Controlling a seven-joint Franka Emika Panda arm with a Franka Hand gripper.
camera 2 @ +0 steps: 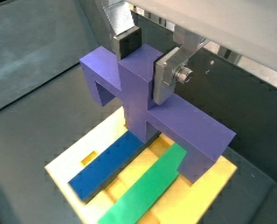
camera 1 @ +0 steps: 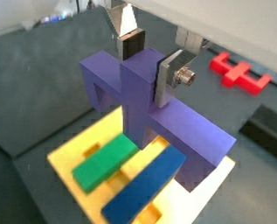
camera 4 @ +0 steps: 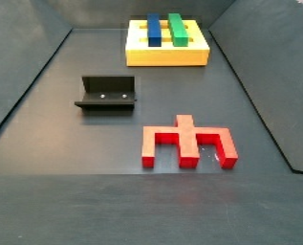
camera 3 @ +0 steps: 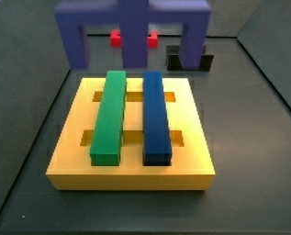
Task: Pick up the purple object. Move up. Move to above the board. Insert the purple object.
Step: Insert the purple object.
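Wrist views: gripper [camera 1: 148, 61] clamped on the raised central stub of the purple object [camera 1: 152, 114], silver finger plates with dark pads either side of it. In both wrist views the purple object hangs over the board [camera 1: 71, 157], legs down, near one short end. The green bar [camera 1: 106, 162] and blue bar [camera 1: 147, 185] lie side by side along the board, and open slots show beside them. A red piece [camera 1: 239, 73] and the fixture [camera 1: 269, 129] sit on the dark floor beyond the board.

Side view facing the board: purple object [camera 3: 133, 27] is held up above the board, crossbar cut off by the frame edge, legs dangling. The legs clear the board top. Gripper not visible here.

Side view from the opposite end: board [camera 4: 166, 53] at the far end, fixture [camera 4: 106, 93] mid-floor, red piece [camera 4: 185, 144] nearest. Purple object and gripper are out of frame.

Handling, my read: rigid matte block, sharp square edges, probably light. It won't deform or slip much. The stub is the right grip point since it keeps the legs free. Wide crossbar means any yaw error jams a leg on a slot edge.
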